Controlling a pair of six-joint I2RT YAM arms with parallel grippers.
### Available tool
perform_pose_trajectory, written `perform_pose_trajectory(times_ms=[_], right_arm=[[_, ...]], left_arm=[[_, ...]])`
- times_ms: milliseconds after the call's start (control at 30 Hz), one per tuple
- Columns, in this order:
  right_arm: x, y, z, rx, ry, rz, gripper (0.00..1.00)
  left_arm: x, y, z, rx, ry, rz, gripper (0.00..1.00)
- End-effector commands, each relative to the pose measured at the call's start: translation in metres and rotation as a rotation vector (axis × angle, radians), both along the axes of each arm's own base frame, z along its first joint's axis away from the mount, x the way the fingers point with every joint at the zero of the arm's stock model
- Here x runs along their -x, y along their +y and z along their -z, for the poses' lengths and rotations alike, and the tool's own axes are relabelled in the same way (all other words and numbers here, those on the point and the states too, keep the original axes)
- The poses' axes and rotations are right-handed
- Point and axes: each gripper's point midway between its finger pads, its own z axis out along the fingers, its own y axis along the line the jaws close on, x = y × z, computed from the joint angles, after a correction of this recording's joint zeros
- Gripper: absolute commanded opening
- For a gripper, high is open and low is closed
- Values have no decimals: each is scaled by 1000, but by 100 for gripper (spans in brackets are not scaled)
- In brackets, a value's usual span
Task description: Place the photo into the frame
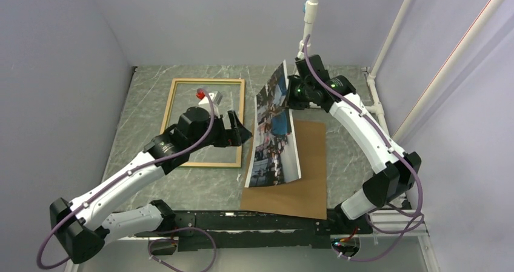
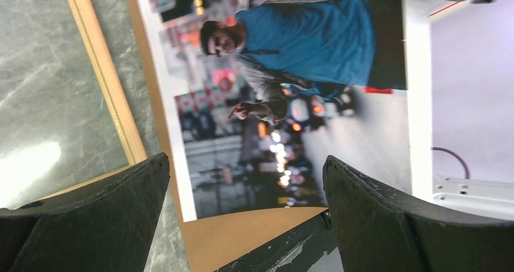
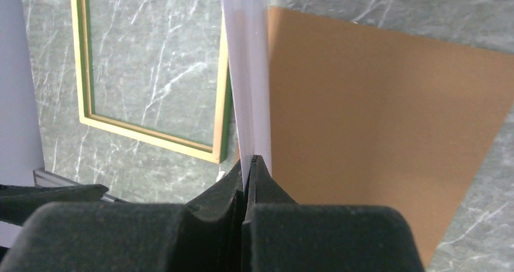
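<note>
Top external: saw the photo [image 1: 276, 136] pinched at its far edge in closed right jaws, leaning over the board [image 1: 309, 190] beside the frame [image 1: 209, 80], left jaws gaping; feared buckling or slipping from that lone edge hold.

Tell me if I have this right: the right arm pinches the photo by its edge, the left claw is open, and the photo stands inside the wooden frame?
Nearly: the photo is not inside the frame. It stands tilted over the brown board beside the frame, as the top view shows. The right claw does pinch its edge, and the left claw is open.
</note>
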Motion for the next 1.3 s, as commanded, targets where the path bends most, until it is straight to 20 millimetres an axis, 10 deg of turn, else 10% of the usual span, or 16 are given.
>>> perform_pose_trajectory(times_ms=[0, 300, 533, 700, 1267], right_arm=[[-2, 18, -13, 9, -17, 0, 0], [-2, 74, -14, -72, 3, -110, 5], [1, 106, -15, -210, 30, -179, 48], [9, 129, -21, -334, 75, -250, 59], [13, 124, 45, -276, 169, -227, 68]], left_arm=[[2, -1, -38, 141, -93, 12, 100], [8, 23, -46, 168, -109, -50, 99], [13, 39, -49, 177, -116, -94, 99], [17, 50, -46, 184, -113, -118, 99], [2, 24, -8, 359, -79, -25, 99]])
